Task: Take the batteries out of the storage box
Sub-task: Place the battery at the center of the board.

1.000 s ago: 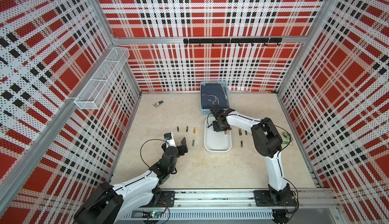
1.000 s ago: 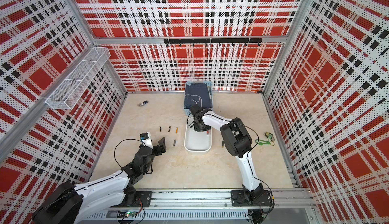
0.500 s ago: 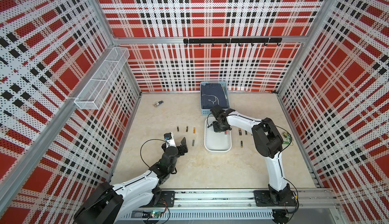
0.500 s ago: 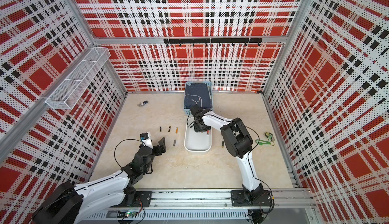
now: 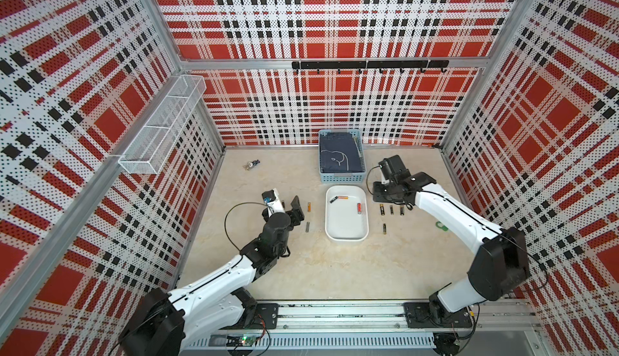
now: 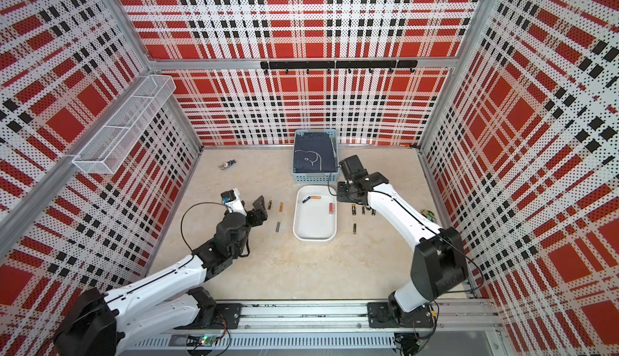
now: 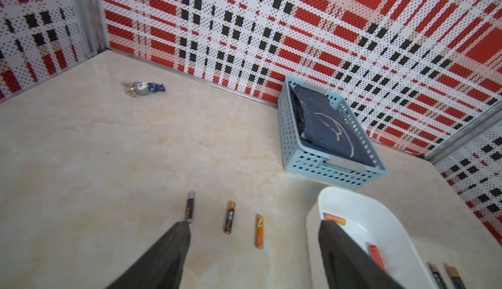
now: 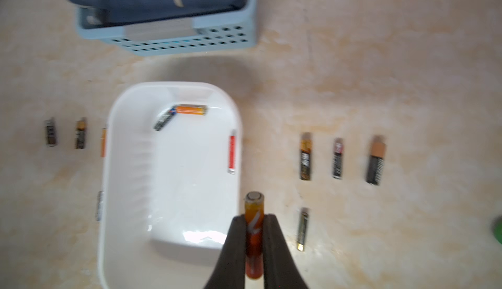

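The right arm [image 5: 449, 217] is reaching forward from its base, elbow raised and white forearm slanting toward the far right corner of the storage box [image 5: 346, 237]. The box is a shallow white tray sitting mid-table [image 5: 318, 270], just in front of a light blue basket [image 5: 341, 178]. The right gripper [image 8: 254, 219] is pinching an amber battery [image 8: 254, 206] between nearly closed jaws, hovering just beside the box's right wall. The left arm [image 5: 214, 280] is stretching in low from the left. The left gripper [image 7: 254, 223] is standing with its jaws wide apart, holding nothing, above the table left of the box. Compared with a second ago, the right gripper has swung out from over the box's far end to its right side, while the left arm is rising. The amber battery's long axis is running along the fingers, its flat metal end poking out past the fingertips. Three batteries are lying in the box. An orange battery [image 5: 342, 197] is lying crosswise by the far wall, and a black battery [image 5: 333, 199] is lying diagonally with one end meeting it. A red battery [image 5: 359, 208] is lying lengthwise against the right wall. Four more batteries [image 5: 391, 209] are lying on the table right of the box and other batteries [image 5: 309, 207] to its left, all parallel to the box's long sides.
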